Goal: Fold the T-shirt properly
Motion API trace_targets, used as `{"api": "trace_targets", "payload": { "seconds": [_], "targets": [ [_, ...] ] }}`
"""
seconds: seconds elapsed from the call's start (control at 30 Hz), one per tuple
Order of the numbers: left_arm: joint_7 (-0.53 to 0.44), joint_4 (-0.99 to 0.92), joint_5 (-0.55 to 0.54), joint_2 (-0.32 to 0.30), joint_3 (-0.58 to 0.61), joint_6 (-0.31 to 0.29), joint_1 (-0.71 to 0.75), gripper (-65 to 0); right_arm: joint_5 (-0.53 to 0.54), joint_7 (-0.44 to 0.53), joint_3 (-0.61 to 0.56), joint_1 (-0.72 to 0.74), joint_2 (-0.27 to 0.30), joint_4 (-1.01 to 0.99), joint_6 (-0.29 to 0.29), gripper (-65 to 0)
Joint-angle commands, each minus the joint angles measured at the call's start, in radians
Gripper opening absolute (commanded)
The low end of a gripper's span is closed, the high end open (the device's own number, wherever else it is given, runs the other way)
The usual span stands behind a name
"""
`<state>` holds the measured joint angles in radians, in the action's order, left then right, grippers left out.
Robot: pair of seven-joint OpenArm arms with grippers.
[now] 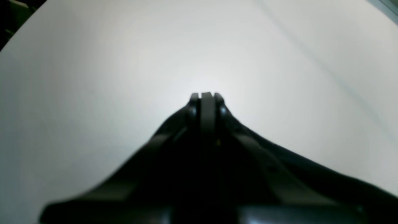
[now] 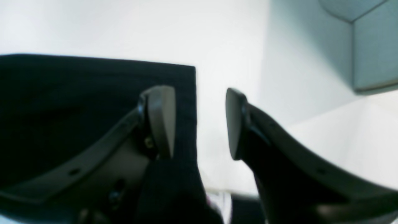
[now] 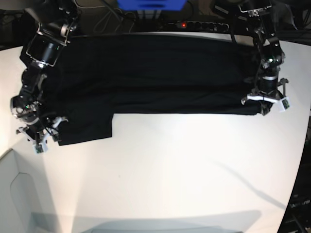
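Note:
The black T-shirt (image 3: pixel 146 73) lies spread flat across the far half of the white table (image 3: pixel 170 170), with a flap hanging lower at its left end (image 3: pixel 85 128). No print or tag shows. My left gripper (image 3: pixel 264 103) sits at the shirt's right lower corner. In the left wrist view it (image 1: pixel 206 95) is shut with a thin dark strip of cloth pinched between the tips, and only bare table lies beyond. My right gripper (image 3: pixel 44 135) is at the left flap's edge. In the right wrist view it (image 2: pixel 200 121) is open, one finger over the shirt (image 2: pixel 77 109) and the other over the table.
A power strip with a red light (image 3: pixel 194 24) and a blue box (image 3: pixel 150 4) lie behind the table's far edge. A pale grey box (image 2: pixel 373 46) stands beyond my right gripper. A white panel (image 3: pixel 14 194) is at the front left.

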<state>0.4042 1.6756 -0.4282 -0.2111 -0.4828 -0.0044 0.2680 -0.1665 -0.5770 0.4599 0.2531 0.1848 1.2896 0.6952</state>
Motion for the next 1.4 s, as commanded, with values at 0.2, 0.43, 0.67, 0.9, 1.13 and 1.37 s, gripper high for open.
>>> {"api": "trace_targets", "payload": {
  "seconds": [0.2, 0.43, 0.67, 0.9, 1.13, 1.37],
  "targets": [
    [-0.027, 0.007, 0.001, -0.012, -0.006, -0.001, -0.009, -65.0, -0.040, 0.024, 0.004, 0.038, 0.018, -0.124, 0.003, -37.9],
    [-0.027, 0.007, 0.001, -0.012, -0.006, -0.001, -0.014, -65.0, -0.043, 0.015, -0.002, 0.035, 0.014, -0.186, 0.003, -37.9],
    [-0.027, 0.007, 0.002, -0.012, -0.006, -0.001, -0.014, -65.0, -0.043, 0.021, -0.003, 0.038, 0.018, -0.279, 0.003, -38.4],
    [-0.027, 0.007, 0.002, -0.014, -0.006, -0.001, -0.016, -65.0, -0.044, 0.016, -0.052, 0.038, 0.020, -0.293, 0.003, -50.1],
    [-0.027, 0.008, 0.002, -0.014, -0.006, -0.001, -0.016, -65.0, -0.046, 0.012, -0.083, 0.035, 0.022, -0.233, 0.003, -65.0],
    [-0.029, 0.073, -0.004, -0.015, -0.040, -0.001, -0.011, -65.0, -0.040, -0.016, -0.080, -0.077, 0.012, 0.144, 0.003, -65.0]
  ]
}}
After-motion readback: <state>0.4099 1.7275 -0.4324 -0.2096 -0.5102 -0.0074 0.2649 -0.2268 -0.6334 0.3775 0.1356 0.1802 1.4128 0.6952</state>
